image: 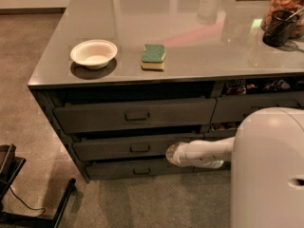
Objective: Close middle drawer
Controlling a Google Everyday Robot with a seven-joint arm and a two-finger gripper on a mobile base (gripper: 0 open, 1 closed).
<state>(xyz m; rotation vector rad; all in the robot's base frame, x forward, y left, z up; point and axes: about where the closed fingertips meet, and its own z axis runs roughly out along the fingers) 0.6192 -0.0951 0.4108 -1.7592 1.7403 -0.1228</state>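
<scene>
The middle drawer (128, 147) is a wide dark-grey drawer with a low flat front and a small central loop pull (139, 149). It stands only slightly out, with a thin dark gap above its front. My gripper (172, 154) is at the end of the white arm (209, 152), which reaches in from the right. It is just in front of the right part of the drawer, backed off from it.
A taller-fronted drawer (135, 115) sits above and a lower drawer (137, 169) below. On the grey countertop (190, 37) lie a white bowl (93, 53) and a green sponge (153, 57). A dark cup (279, 27) stands at right. A black stand (19, 194) is on the floor at left.
</scene>
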